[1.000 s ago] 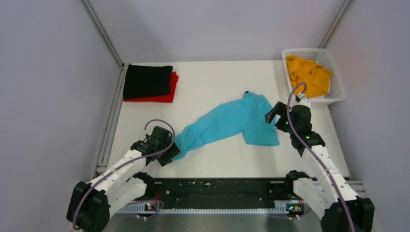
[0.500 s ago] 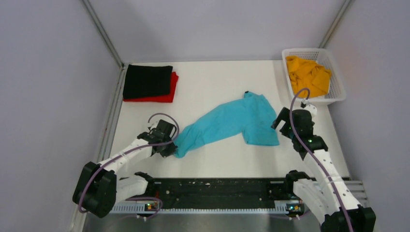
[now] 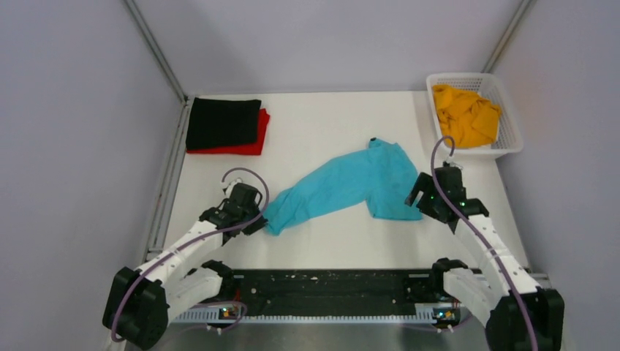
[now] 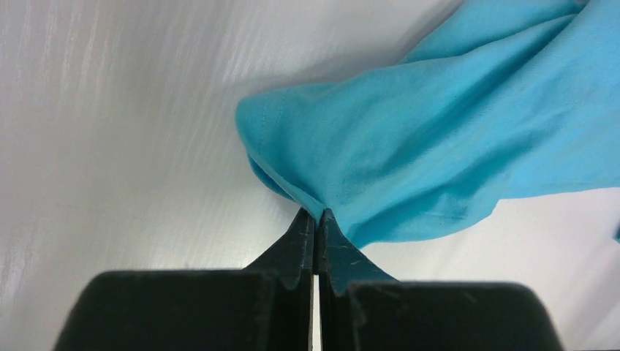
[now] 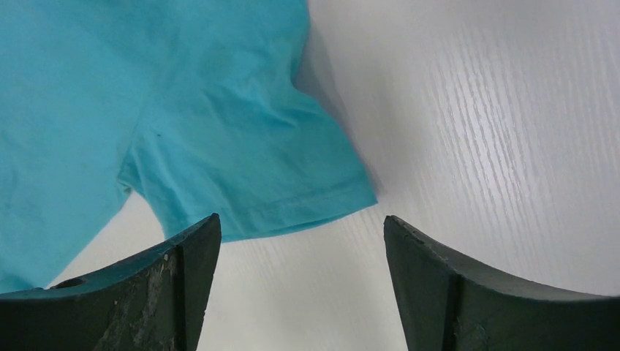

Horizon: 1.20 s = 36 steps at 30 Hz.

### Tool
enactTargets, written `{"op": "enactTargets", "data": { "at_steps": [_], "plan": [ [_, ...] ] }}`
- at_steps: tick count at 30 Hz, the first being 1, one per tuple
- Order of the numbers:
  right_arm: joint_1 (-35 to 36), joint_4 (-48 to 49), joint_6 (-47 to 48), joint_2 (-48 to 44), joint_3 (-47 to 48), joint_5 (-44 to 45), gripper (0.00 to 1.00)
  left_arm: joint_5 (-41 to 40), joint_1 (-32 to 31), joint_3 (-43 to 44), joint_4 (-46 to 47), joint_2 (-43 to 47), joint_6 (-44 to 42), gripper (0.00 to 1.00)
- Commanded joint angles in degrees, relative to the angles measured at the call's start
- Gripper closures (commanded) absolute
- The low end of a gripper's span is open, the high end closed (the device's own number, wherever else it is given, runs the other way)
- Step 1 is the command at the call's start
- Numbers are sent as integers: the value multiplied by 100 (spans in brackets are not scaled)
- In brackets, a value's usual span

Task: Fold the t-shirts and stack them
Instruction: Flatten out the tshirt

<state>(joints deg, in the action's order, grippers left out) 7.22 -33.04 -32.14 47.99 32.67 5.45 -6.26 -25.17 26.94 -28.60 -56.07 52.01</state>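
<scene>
In the middle of the white worktop (image 3: 322, 124) a turquoise-blue cloth t-shirt (image 3: 351, 186) lies stretched on a diagonal, its bunched, narrow end pointing to the near left and its broader, flatter part to the right. The left gripper (image 3: 257, 223) sits at that near-left end. In the left wrist view its two black fingers are pressed together, and a fold of the shirt's edge (image 4: 439, 146) is pinched at their tips (image 4: 314, 216), with the cloth lifted slightly off the surface there. The right gripper (image 3: 418, 196) is at the shirt's right near corner. In the right wrist view its fingers stand wide apart (image 5: 300, 219), holding nothing, above the hemmed sleeve of the shirt (image 5: 183, 110) and the bare worktop beside it. At the far left corner a folded black cloth t-shirt (image 3: 223, 123) rests on top of a folded red cloth t-shirt (image 3: 256, 142), whose edge shows along the near and right sides. At the far right a crumpled orange-yellow cloth t-shirt (image 3: 464, 113) lies inside a white plastic mesh basket (image 3: 512, 146).
</scene>
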Motion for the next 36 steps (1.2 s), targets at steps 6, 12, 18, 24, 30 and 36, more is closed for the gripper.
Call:
{"op": "enactTargets", "data": {
  "at_steps": [6, 12, 18, 24, 30, 36],
  "plan": [
    [-20, 410, -211, 1463, 87, 269, 34, 193, -4, -224, 628, 183, -85, 100],
    [-24, 1087, -82, 2158, -8, -65, 43, 181, -2, -360, 743, 317, -57, 100],
    [-25, 966, -151, 2544, 10, -118, 49, 136, 1, -409, 765, 438, -79, 100],
    [-28, 1041, -283, 2474, -70, -381, 88, 17, 4, -322, 677, 590, -92, 100],
    [-23, 1187, -149, 1849, 49, -405, 100, 108, 5, -131, 680, 835, -45, 100],
    [-19, 1544, -245, 599, 579, -525, 100, 109, 11, 619, 561, 1044, 24, 100]
  ]
}}
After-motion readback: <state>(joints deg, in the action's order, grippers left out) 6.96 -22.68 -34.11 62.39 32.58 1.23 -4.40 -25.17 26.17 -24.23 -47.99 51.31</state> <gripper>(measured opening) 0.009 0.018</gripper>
